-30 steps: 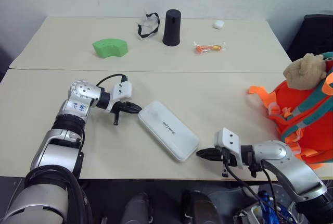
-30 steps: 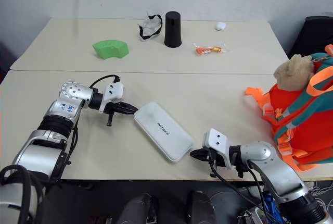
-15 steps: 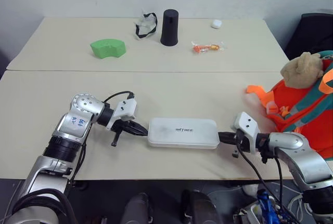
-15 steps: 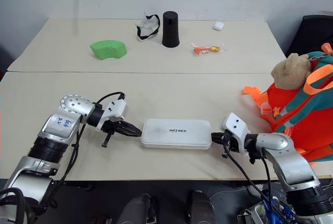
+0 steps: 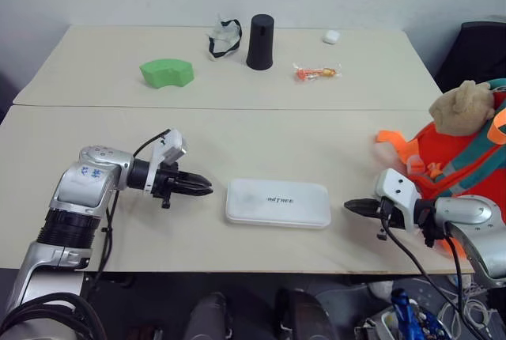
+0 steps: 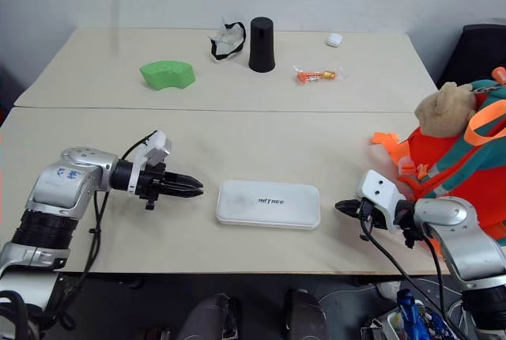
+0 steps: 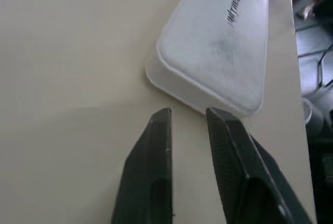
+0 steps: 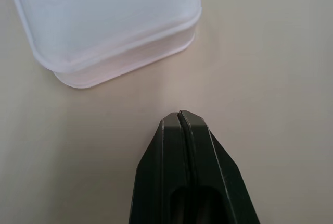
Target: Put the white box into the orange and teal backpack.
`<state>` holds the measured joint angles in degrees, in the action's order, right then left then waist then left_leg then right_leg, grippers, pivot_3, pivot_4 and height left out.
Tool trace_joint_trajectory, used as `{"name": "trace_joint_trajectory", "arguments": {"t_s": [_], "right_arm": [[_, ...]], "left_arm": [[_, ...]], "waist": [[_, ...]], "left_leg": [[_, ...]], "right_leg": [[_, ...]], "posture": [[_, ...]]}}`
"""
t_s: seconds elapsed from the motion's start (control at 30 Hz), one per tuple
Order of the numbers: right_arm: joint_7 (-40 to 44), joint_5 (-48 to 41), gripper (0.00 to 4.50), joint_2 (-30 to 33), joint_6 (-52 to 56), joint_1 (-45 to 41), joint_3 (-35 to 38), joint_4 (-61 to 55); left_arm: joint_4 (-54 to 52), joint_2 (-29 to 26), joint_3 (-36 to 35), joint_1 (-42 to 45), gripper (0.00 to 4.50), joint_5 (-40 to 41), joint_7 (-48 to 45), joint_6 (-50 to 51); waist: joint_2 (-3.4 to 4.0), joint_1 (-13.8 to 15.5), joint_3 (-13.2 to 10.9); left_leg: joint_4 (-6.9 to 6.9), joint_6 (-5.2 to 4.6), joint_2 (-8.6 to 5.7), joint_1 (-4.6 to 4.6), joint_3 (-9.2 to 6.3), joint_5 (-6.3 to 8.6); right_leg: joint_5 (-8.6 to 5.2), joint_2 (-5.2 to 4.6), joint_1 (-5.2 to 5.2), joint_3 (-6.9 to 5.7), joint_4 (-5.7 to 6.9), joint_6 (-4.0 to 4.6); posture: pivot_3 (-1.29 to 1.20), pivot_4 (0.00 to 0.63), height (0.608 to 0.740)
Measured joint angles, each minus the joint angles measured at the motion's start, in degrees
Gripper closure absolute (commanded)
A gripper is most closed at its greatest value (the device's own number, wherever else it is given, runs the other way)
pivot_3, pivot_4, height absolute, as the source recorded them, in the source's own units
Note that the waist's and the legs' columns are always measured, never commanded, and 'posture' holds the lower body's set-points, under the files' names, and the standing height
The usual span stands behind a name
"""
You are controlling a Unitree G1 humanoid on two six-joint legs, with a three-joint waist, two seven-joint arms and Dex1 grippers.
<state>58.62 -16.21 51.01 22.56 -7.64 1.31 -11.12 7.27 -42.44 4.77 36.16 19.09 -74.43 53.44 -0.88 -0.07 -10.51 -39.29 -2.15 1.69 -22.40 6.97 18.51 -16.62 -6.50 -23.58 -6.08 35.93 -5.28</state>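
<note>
as both point inward, left hand (image 5: 207, 188) parted, right hand (image 5: 349, 206) pressed closed

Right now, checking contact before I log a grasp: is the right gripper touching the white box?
No. The right gripper is shut, with bare table between its tip and the white box.

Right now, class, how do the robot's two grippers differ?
The left gripper has its fingers slightly apart; the right gripper is shut. The left sits at the white box's left end, the right at its right end, nearer the backpack. Both point at the box without touching it.
</note>
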Motion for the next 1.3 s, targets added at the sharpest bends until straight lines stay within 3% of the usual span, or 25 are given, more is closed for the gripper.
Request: {"name": "trace_joint_trajectory", "arguments": {"t_s": [0.1, 0.27, 0.73, 0.93, 1.1, 1.2, 1.3], "right_arm": [[-0.45, 0.50, 4.50, -1.50, 0.06, -1.03, -1.70, -0.37], [-0.79, 1.09, 4.50, -2.96, 0.06, -2.83, -4.45, -1.00], [-1.59, 3.51, 4.50, -4.88, 0.01, -5.57, -7.06, -1.55], [-2.12, 4.29, 4.50, -5.46, 0.02, -5.55, -7.12, -0.93], [-2.57, 4.57, 4.50, -6.39, -0.05, -5.19, -7.39, -0.73], [-2.63, 4.69, 4.50, -6.40, -0.12, -4.42, -7.39, -0.76], [-2.82, 4.76, 4.50, -6.40, -0.13, -4.14, -7.24, -0.77]], "left_arm": [[-4.02, -2.89, 1.03, -0.93, 1.69, 5.23, -1.17, 10.35], [-4.63, -3.87, 2.58, -0.34, 0.18, 7.25, 2.19, 17.65], [4.41, 6.40, 1.50, 7.19, 0.18, 10.98, 14.15, 32.13], [6.06, 10.47, 1.33, 9.04, 0.18, 11.36, 17.45, 32.58], [14.16, 16.66, 1.29, 13.53, 0.18, 10.77, 20.54, 28.84], [18.22, 17.30, 1.40, 16.05, 0.80, 10.42, 20.72, 27.17], [19.42, 16.97, 3.10, 17.03, 1.73, 10.07, 19.32, 25.73]], "waist": [[-0.01, -0.50, -0.01], [0.02, -0.06, -0.03], [0.02, 0.06, -0.03], [0.02, 0.53, -0.02], [0.02, 1.42, -0.02], [0.02, 1.32, -0.02], [0.02, 1.25, -0.02]], "left_leg": [[0.02, 0.10, 0.08, 0.02, 0.05, 0.00], [0.02, 0.20, 0.04, 0.09, 0.03, -0.07], [0.02, 0.22, -0.01, 0.07, -0.01, -0.11], [0.01, 0.20, -0.08, 0.10, -0.02, -0.14], [0.00, 0.19, -0.11, 0.11, 0.00, -0.16], [0.00, 0.20, -0.09, 0.10, 0.02, -0.17], [0.01, 0.22, -0.07, 0.09, 0.02, -0.16]], "right_leg": [[-0.01, 0.01, -0.03, 0.02, 0.00, 0.02], [-0.05, 0.00, -0.03, 0.11, 0.00, 0.09], [-0.05, 0.00, -0.01, 0.08, 0.09, 0.09], [-0.05, -0.01, 0.04, 0.07, 0.07, 0.08], [-0.04, -0.01, 0.03, 0.06, 0.06, 0.07], [-0.04, 0.02, 0.01, 0.04, 0.07, 0.07], [-0.04, 0.05, 0.00, 0.01, 0.07, 0.07]], "posture": [[0.00, 0.150, 0.740], [0.00, 0.150, 0.740], [0.00, 0.150, 0.740], [0.00, 0.150, 0.740], [0.00, 0.150, 0.740], [0.00, 0.150, 0.740], [0.00, 0.150, 0.740]]}}
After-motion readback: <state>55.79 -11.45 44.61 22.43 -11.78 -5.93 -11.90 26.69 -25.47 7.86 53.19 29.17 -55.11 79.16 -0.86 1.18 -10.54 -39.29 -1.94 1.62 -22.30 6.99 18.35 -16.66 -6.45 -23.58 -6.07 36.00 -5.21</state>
